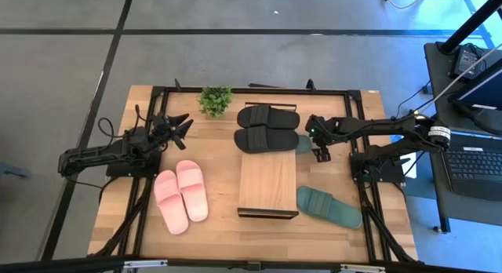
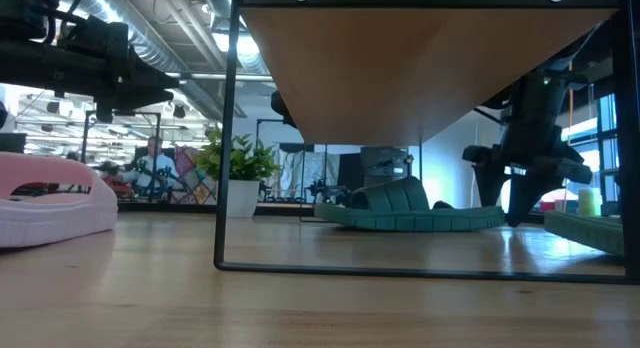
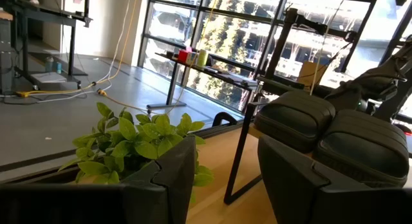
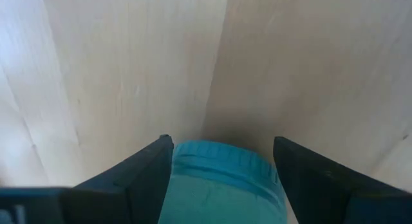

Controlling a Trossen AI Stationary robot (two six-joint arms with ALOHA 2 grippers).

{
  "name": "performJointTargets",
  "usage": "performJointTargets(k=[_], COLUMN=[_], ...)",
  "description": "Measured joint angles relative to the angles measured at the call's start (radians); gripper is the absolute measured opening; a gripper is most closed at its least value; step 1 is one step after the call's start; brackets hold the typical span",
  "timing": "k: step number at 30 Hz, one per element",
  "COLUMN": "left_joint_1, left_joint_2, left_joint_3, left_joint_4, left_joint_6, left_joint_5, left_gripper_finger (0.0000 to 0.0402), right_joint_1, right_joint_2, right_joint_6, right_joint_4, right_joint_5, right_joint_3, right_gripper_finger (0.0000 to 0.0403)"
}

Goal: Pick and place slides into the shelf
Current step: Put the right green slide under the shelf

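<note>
here, your right gripper point(image 1: 320, 150) is hanging spread over a green slide point(image 1: 303, 143) at frame centre-right; the black pair point(image 1: 267, 129) is lying crosswise on the shelf point(image 1: 267, 187); left gripper point(image 1: 177, 129) is waiting, spread.

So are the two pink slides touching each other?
Touching. In the high view the pink slides lie side by side on the table, their inner edges pressed together with no wood visible between them.

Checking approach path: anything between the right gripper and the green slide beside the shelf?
Nothing visible. The right gripper hangs open directly over the green slide next to the shelf, fingers either side of its end, bare tabletop beyond.
</note>
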Motion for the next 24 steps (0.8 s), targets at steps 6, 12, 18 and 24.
performJointTargets(k=[6, 12, 18, 24], left_joint_1=[0.000, 0.000, 0.000, 0.000], left_joint_2=[0.000, 0.000, 0.000, 0.000], left_joint_3=[0.000, 0.000, 0.000, 0.000], left_joint_4=[0.000, 0.000, 0.000, 0.000], left_joint_6=[0.000, 0.000, 0.000, 0.000], left_joint_5=[0.000, 0.000, 0.000, 0.000], left_gripper_finger=[0.0162, 0.0162, 0.0162, 0.0162], right_joint_1=[0.009, 0.014, 0.014, 0.016], right_joint_2=[0.052, 0.078, 0.083, 0.084], right_joint_6=[-0.003, -0.007, -0.003, -0.001], right_joint_4=[0.048, 0.095, 0.160, 0.194], right_joint_5=[-0.026, -0.044, -0.084, -0.100], right_joint_3=[0.002, 0.002, 0.001, 0.000], right_gripper_finger=[0.0268, 0.0268, 0.0268, 0.0268])
